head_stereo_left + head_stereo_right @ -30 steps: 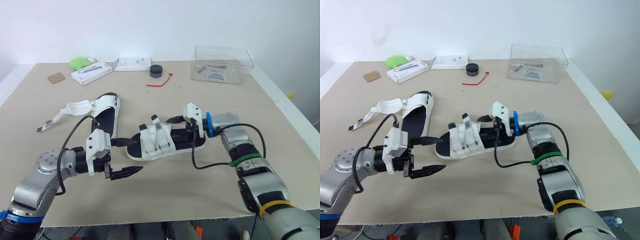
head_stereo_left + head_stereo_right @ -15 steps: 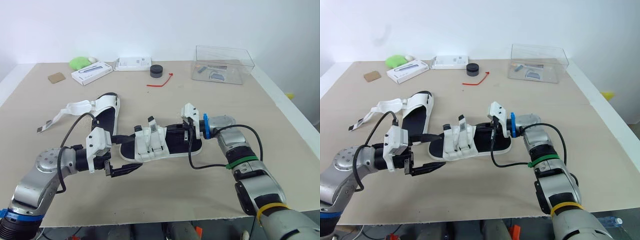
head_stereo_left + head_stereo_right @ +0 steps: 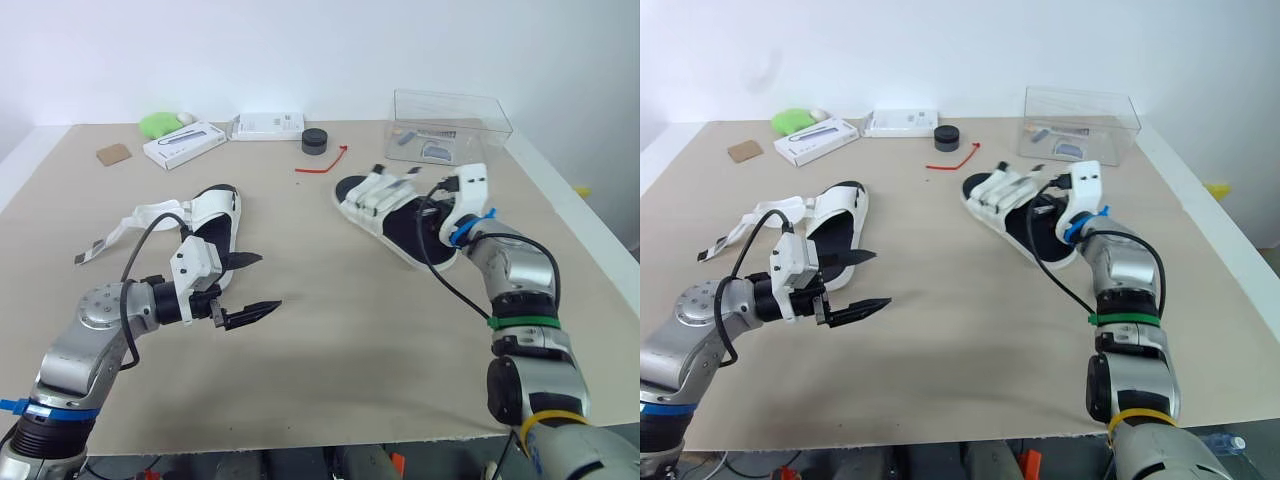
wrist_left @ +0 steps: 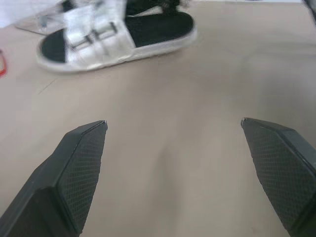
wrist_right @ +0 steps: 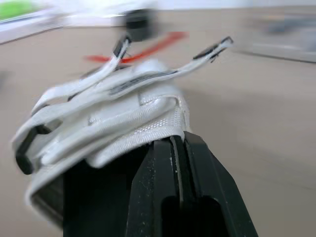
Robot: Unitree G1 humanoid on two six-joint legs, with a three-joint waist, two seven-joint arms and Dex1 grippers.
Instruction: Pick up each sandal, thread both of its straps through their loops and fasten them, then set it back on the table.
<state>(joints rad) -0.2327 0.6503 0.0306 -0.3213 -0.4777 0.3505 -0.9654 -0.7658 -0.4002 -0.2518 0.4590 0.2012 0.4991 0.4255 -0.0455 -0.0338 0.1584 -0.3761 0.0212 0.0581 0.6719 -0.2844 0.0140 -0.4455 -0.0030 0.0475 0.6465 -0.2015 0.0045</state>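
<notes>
Along the tabletop's (image 3: pixel 330 370) far edge: brown square (image 3: pixel 113 155), green lump (image 3: pixel 157 125), long white box (image 3: pixel 183 145), flat white box (image 3: pixel 267 126), black puck (image 3: pixel 314 141). Beside the puck, a red tie (image 3: pixel 322 162). Far right, a clear plastic box (image 3: pixel 450 125).

The right gripper (image 3: pixel 430 206), clamped on the sandal (image 3: pixel 385 203), has carried it from mid-table up to just in front of the clear box (image 3: pixel 450 128); it now lies well apart from the left gripper (image 3: pixel 250 285).

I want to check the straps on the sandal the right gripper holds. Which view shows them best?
The right wrist view: both straps lie close ahead of the right gripper, ends sticking out. Eye views show the whole sandal from above; the left wrist view, from above at a slant.
</notes>
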